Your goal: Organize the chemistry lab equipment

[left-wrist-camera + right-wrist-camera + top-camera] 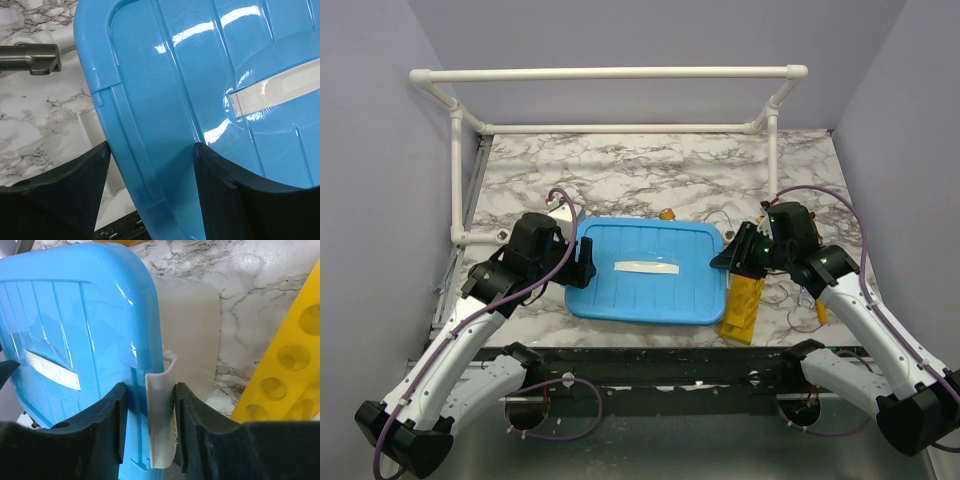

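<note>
**LIGHTING AND IMAGE QUALITY**

Top view: bright, even, diffuse light from above. Shadows on the worktop (pixel 620 170) are soft and short, and the darkest band lies below its near edge. The blue lid (pixel 647 272) carries a faint white sheen along its far edge.

Left wrist view: hard white glare streaks cross the lid. The left fingers (pixel 50 200) render near-black, without detail.

Right wrist view: glare follows the lid's curved rim. The right fingers (pixel 75 440) are dark, and the yellow rack (pixel 285 385) is slightly soft.
</note>
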You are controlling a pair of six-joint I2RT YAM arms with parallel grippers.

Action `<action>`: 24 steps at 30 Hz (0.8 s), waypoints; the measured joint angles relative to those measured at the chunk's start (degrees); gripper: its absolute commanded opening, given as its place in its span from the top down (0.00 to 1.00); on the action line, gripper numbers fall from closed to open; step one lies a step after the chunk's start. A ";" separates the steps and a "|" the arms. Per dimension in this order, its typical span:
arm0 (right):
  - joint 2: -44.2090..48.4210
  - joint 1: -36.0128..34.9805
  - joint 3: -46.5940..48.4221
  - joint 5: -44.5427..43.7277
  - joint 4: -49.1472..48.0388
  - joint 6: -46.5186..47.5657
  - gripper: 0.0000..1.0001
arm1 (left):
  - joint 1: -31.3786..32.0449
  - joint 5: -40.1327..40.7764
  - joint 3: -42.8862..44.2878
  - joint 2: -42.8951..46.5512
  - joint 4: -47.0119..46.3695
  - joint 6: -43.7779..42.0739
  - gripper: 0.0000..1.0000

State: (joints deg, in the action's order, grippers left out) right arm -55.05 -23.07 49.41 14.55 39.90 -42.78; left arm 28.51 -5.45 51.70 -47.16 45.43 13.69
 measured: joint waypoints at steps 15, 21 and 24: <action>-1.07 -1.70 2.32 -3.80 2.84 0.90 0.99 | 0.11 -0.76 0.00 0.74 -0.35 1.11 0.24; -1.92 -2.45 3.48 -5.01 3.65 1.51 0.99 | 0.11 -1.57 0.00 0.87 -0.90 1.81 0.14; -2.29 -2.62 3.98 -5.51 4.13 1.88 0.99 | 0.11 -1.68 0.11 0.90 -1.14 2.16 0.10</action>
State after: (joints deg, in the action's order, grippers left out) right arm -57.34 -25.69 53.39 9.04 44.03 -40.91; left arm 28.62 -7.14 51.81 -46.26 44.29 15.86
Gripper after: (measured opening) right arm 0.420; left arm 0.860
